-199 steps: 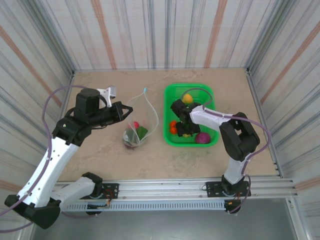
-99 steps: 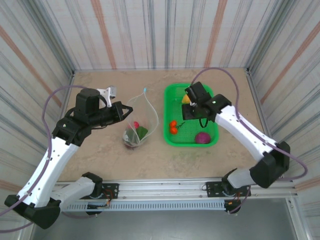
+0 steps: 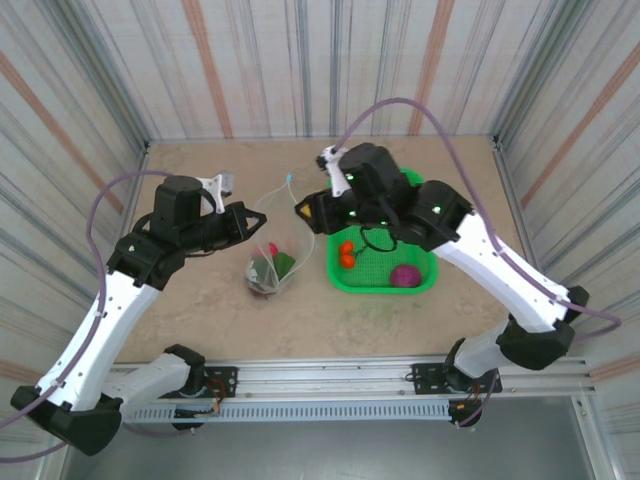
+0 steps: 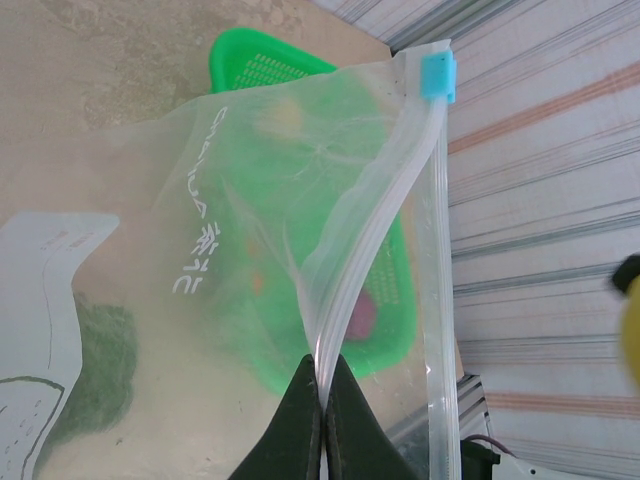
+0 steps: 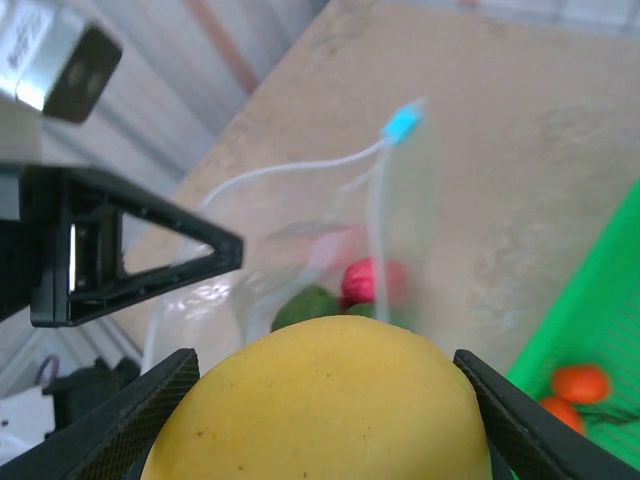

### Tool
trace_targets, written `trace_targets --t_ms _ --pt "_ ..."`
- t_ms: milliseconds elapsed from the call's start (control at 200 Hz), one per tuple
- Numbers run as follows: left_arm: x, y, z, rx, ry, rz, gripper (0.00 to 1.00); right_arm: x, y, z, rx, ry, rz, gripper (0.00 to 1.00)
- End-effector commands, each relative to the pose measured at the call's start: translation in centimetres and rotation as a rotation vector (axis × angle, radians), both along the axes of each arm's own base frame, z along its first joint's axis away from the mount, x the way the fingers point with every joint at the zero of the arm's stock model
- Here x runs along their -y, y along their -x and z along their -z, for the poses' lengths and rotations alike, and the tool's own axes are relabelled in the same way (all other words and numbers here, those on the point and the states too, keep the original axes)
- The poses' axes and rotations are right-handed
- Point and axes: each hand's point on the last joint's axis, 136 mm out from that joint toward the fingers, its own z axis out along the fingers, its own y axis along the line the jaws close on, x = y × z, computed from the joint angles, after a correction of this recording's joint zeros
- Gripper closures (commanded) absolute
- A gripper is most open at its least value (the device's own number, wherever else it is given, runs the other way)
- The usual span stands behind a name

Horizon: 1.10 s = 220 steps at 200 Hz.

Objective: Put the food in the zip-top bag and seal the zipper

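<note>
The clear zip-top bag (image 3: 283, 236) lies left of the green basket with its mouth held up. My left gripper (image 3: 246, 222) is shut on its zipper strip (image 4: 345, 300), and the light-blue slider (image 4: 438, 76) sits at the strip's far end. Green and red food (image 3: 270, 262) rests in the bag's bottom. My right gripper (image 3: 303, 212) hangs by the bag's mouth, shut on a yellow fruit (image 5: 320, 400) that spans its two fingers (image 5: 150, 420). Below it the right wrist view shows the slider (image 5: 400, 124), a red piece (image 5: 372, 280) and a green piece (image 5: 305, 305) in the bag.
The green mesh basket (image 3: 385, 287) at centre right holds orange-red pieces (image 3: 346, 253) and a magenta one (image 3: 405, 275). Striped walls close in the table on three sides. The arm bases and a rail (image 3: 330, 385) run along the near edge.
My right gripper closed on the yellow fruit in the basket, lifted it out and carried it left to the bag's mouth. The left arm and bag stayed put.
</note>
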Motion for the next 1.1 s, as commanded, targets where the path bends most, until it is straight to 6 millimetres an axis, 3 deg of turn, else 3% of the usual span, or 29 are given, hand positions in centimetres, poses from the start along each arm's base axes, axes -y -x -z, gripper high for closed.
trace_targets --t_ms 0,185,235,250,456,656,847,1097 --pt "0.2 0.0 -1.3 0.031 0.021 -0.002 1.00 -3.3 0.6 2.1 -0.089 -0.011 -0.041 0.35" --pt "0.0 0.2 -1.8 0.042 0.017 -0.004 1.00 -5.5 -0.1 4.7 -0.160 0.009 -0.017 0.35" --pt "0.0 0.2 -1.9 0.045 0.017 -0.002 1.00 -5.3 -0.5 6.2 -0.169 0.061 0.012 0.35" --pt "0.0 0.2 -2.0 0.047 0.019 -0.002 1.00 -5.4 -0.6 5.4 -0.157 0.053 0.018 0.35" --pt "-0.2 0.2 -2.6 0.060 0.016 -0.008 1.00 -3.9 -2.0 9.1 -0.144 0.228 0.120 0.32" --pt "-0.2 0.1 -3.1 0.070 0.016 -0.010 1.00 -3.4 -2.4 11.2 -0.141 0.305 0.138 0.28" --pt "-0.2 0.1 -2.7 0.055 0.018 -0.014 1.00 -3.4 -2.3 10.3 -0.127 0.283 0.134 0.19" --pt "-0.3 0.2 -2.3 0.053 0.015 -0.018 1.00 -3.2 -1.7 7.1 -0.086 0.189 0.107 0.21"
